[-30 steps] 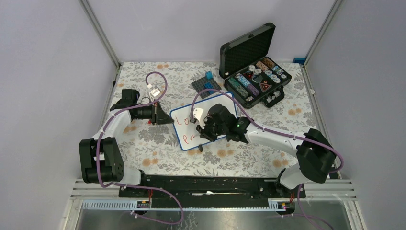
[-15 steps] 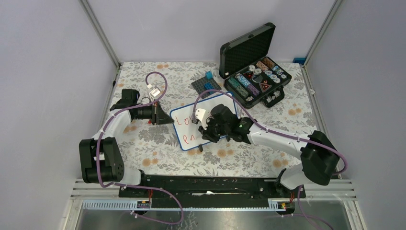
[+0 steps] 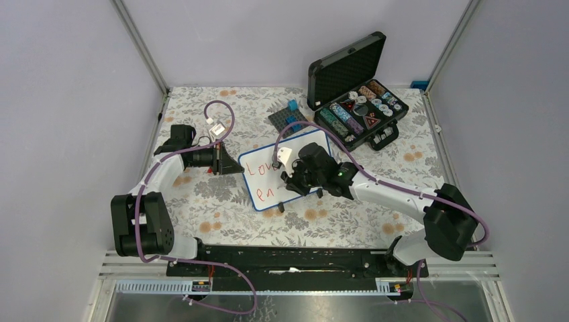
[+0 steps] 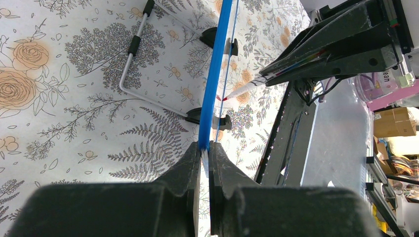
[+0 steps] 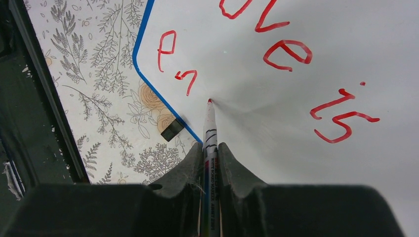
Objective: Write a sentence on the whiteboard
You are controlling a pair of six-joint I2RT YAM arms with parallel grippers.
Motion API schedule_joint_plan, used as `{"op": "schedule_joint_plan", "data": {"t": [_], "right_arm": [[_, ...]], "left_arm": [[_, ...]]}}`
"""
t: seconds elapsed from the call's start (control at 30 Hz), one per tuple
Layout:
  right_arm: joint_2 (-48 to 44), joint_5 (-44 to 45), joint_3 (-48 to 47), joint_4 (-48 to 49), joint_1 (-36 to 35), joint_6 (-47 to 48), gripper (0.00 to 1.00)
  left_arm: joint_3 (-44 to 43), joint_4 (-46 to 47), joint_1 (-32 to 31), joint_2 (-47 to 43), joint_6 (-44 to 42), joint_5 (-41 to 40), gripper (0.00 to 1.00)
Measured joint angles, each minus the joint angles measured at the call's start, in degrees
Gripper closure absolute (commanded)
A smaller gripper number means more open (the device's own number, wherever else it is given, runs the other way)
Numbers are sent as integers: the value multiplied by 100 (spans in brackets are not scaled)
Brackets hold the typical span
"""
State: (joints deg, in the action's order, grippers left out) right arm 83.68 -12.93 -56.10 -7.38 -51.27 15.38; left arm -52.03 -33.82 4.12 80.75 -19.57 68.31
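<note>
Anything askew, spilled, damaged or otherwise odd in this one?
Nothing spilled or damaged. The whiteboard stands skewed on the table, but the left pincer clamps its blue rim and the right pincer holds the marker to it after "Pn", so that looks intended.

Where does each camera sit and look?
Top external: high behind the bases, looking down at the table; both arms show.
Left wrist: on the left arm, looking along the whiteboard edge; left claw pinches it.
Right wrist: on the right arm, facing the sentence; right claw holds the marker.
Shared: both wrist views show the marker.
</note>
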Motion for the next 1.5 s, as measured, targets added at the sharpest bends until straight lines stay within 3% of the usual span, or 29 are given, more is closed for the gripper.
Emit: {"op": "schedule_joint_plan", "data": {"t": [1.5], "right_arm": [[127,-107,-35,-79,52,48,100]], "left_arm": [[0,4,0,0,-2,-2,100]]}}
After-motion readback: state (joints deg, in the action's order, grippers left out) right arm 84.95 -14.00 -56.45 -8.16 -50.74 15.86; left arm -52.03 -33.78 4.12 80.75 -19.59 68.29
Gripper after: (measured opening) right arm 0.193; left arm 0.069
